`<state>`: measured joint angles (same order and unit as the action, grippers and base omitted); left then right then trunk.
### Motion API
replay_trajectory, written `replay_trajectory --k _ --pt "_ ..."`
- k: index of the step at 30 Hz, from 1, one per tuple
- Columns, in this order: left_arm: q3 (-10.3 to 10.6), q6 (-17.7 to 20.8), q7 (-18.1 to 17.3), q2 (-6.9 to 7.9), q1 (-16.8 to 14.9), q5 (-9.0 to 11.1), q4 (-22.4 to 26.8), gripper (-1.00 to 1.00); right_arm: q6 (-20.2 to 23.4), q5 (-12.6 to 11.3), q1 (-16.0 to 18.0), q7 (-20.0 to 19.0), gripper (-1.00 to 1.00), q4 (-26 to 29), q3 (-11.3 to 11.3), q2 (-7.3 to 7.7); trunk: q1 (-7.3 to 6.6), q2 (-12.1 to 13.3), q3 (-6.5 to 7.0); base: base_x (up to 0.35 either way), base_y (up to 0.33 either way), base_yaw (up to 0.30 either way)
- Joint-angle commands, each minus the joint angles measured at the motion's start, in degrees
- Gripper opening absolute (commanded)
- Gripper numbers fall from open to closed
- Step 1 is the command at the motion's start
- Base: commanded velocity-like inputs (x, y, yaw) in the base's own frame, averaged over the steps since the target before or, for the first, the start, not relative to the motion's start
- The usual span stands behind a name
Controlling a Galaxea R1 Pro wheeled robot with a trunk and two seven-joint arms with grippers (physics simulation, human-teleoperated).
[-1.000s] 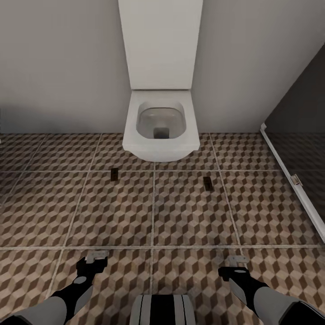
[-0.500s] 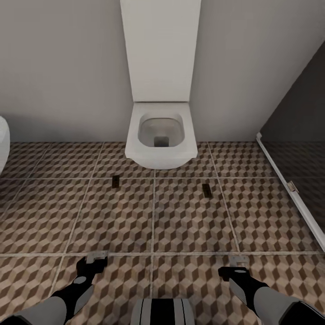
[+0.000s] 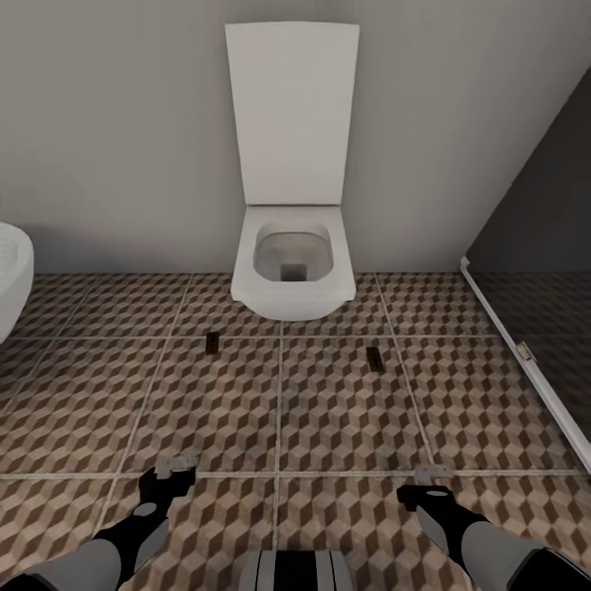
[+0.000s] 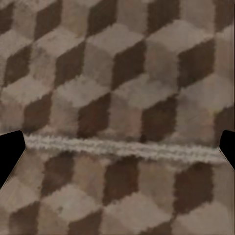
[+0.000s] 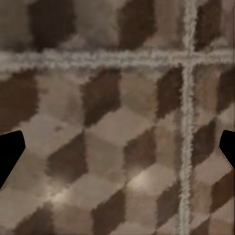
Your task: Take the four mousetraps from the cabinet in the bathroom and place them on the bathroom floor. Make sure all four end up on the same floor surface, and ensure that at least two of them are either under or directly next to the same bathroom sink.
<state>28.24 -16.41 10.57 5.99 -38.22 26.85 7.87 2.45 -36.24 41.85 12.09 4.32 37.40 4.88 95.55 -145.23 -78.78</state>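
White toilet, lid up, against grey wall

Beneath the black-and-grey left gripper, the bathroom floor has a brown, beige and white cube pattern with pale grout. Ahead stand a white toilet and two dark brown mousetraps.

Grey-and-black robot arms above a striped trunk.
The left arm and right arm had grey sleeves, black wrists and pale metal grippers.
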Motion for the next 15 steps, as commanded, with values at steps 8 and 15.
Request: replay_trajectory --k 8,15 --pt "0.5 0.0 0.3 0.01 0.0 0.3 0.0 1.00 0.2 -0.4 0.0 0.3 1.00 0.2 0.5 -0.02 -0.21 0.1 1.74 0.000 0.000 0.000" --pt "0.5 0.0 0.2 0.02 0.0 0.4 0.0 1.00 0.2 -0.4 0.0 0.2 1.00 0.2 0.6 -0.04 -0.39 0.2 3.29 0.000 0.000 0.000"
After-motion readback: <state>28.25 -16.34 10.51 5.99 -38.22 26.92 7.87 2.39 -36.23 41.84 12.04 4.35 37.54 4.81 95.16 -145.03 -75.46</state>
